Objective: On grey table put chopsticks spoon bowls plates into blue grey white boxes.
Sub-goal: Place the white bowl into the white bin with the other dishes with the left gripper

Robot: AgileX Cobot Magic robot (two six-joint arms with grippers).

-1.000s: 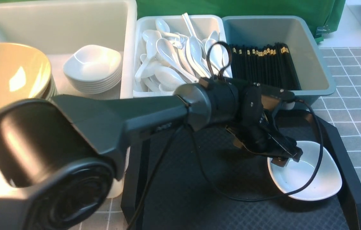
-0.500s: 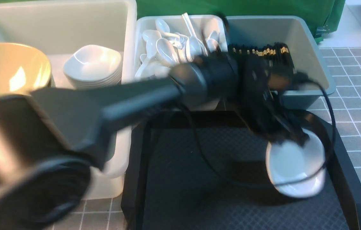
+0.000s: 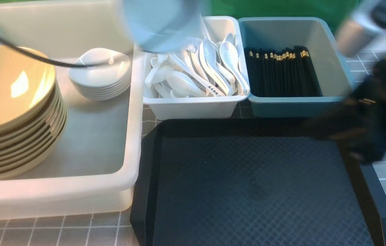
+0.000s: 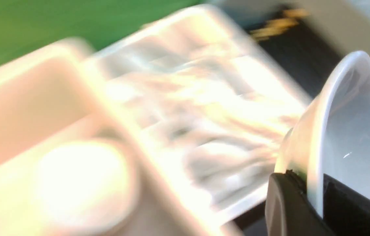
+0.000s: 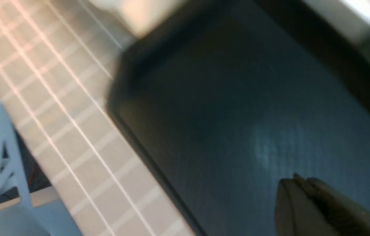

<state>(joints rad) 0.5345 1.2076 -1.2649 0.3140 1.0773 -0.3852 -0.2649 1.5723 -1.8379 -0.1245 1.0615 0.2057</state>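
Note:
My left gripper (image 4: 316, 183) is shut on the rim of a small white bowl (image 4: 352, 131), held tilted in the air. In the front view the bowl (image 3: 160, 24) is a blur at the top, over the edge between the large white box (image 3: 129, 147) and the spoon box (image 3: 196, 107); the gripper itself is out of that view. My right gripper (image 5: 298, 183) is shut and empty above the black tray (image 5: 237, 114). Its arm (image 3: 374, 116) is a dark blur at the tray's right edge.
The large white box holds a stack of yellow bowls (image 3: 12, 109) and a stack of small white bowls (image 3: 100, 73). White spoons (image 3: 196, 68) fill the spoon box. Black chopsticks (image 3: 281, 71) lie in the blue-grey box (image 3: 295, 106). The black tray (image 3: 247, 188) lies in front.
My left arm lifted the white bowl off the tray's right side and swung it up and left toward the boxes. My right arm came in from the right.

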